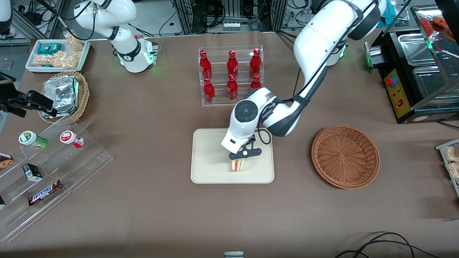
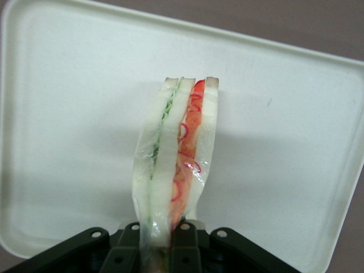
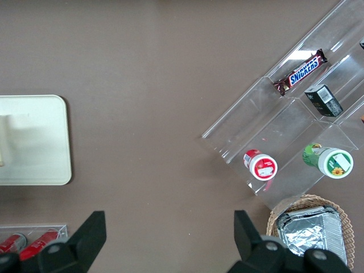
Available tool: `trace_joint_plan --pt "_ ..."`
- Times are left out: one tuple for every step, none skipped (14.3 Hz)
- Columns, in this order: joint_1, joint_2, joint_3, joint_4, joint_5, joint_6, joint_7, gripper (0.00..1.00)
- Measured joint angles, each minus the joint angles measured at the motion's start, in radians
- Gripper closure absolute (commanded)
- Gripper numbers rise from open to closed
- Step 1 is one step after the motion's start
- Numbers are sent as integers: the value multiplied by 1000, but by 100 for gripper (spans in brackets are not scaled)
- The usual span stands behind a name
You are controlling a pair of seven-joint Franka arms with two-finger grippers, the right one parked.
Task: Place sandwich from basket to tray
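Note:
The sandwich [image 1: 237, 165], a wedge of white bread with red and green layers in clear wrap, stands upright over the middle of the cream tray [image 1: 208, 157]. My left gripper [image 1: 238, 160] comes down on it from above and is shut on the sandwich's upper end. In the left wrist view the two black fingers [image 2: 185, 247] pinch the sandwich [image 2: 176, 153], with the tray [image 2: 74, 114] close beneath it. Whether the sandwich touches the tray I cannot tell. The reddish-brown basket [image 1: 345, 156] sits beside the tray toward the working arm's end, with nothing in it.
A clear rack of red bottles [image 1: 231, 75] stands just farther from the camera than the tray. Toward the parked arm's end are a tan basket with foil packets [image 1: 64, 95], a clear stepped shelf of snacks [image 1: 46, 161] and a white snack tray [image 1: 57, 53]. A black appliance [image 1: 412, 71] sits at the working arm's end.

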Motion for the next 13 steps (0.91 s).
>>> trace_joint_plan --pt "-7 17 0 10 0 10 0 92" --pt "-10 31 0 15 0 28 0 64" --pt "-11 41 0 17 1 43 0 5" --pt "-12 48 0 17 1 49 2 0" --pt "-12 49 0 18 1 52 3 0" --pt "-12 49 0 24 1 53 3 0" --pt "-12 46 0 35 1 54 3 0" --pt "-11 35 0 47 1 52 3 0" --pt "-10 11 0 57 1 30 3 0" --pt "-9 -25 1 62 1 -19 3 0" --pt "-8 -70 4 66 3 -83 3 0" --pt "-8 -122 10 68 6 -151 3 0" --pt "-9 -178 20 65 6 -215 -1 0"
